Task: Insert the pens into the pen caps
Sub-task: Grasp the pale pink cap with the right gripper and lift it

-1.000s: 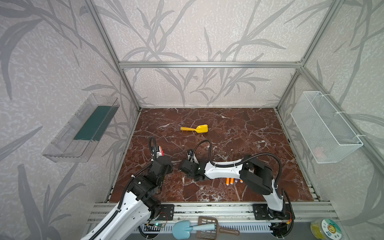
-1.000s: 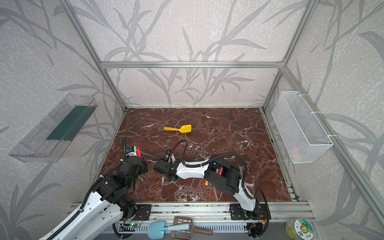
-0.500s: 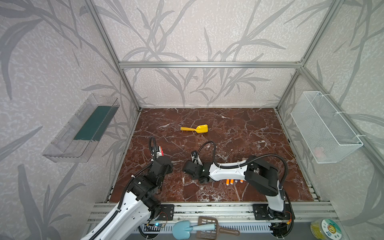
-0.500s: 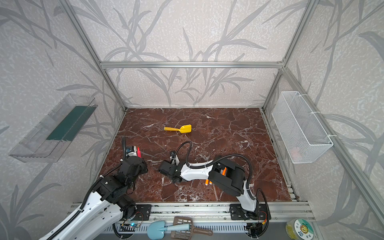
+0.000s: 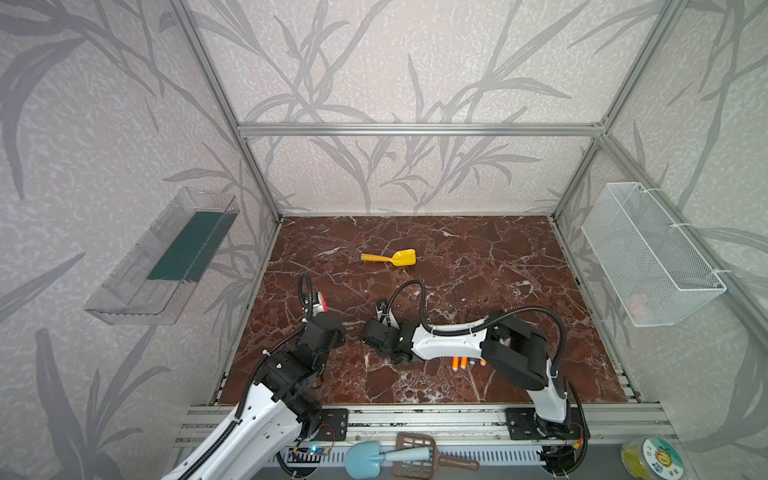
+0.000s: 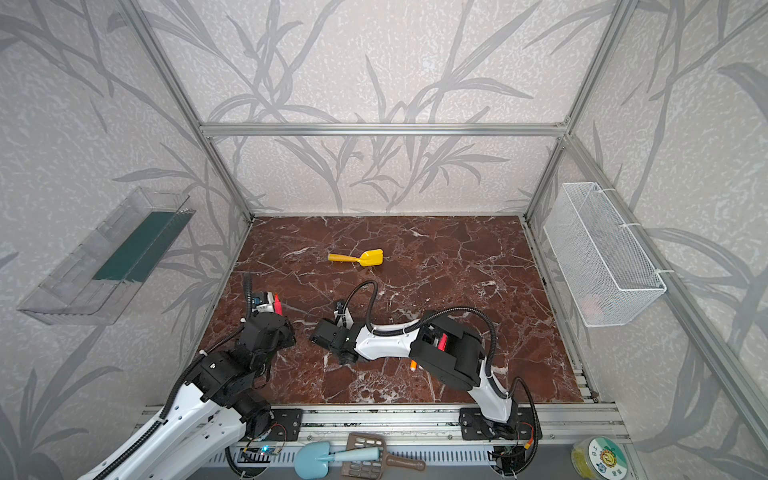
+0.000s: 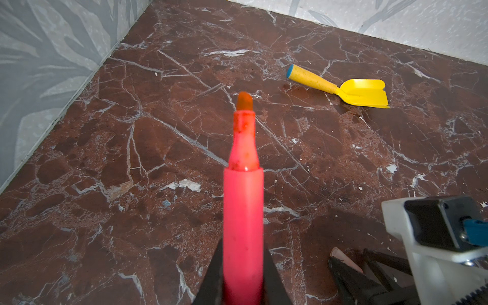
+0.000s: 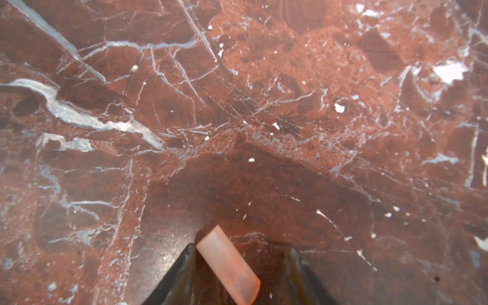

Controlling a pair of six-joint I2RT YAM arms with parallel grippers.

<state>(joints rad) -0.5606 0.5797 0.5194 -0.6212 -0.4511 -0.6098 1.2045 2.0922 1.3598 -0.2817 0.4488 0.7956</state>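
A yellow shovel (image 5: 390, 258) lies on the marble table (image 5: 498, 257); a wire basket (image 5: 648, 257) and a clear tray (image 5: 166, 257) hang on opposite walls.

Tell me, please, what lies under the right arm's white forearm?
Several pens, mostly orange, poke out from beneath the right arm. Their upper lengths, and anything else there, are covered.

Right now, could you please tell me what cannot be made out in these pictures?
Pens: both top views, right arm covers all but their ends.
Pen cap: both top views, hidden under the right hand.
Pink-red pen: left wrist view, rear hidden inside left hand.
Basket contents: both top views, blurred by mesh.
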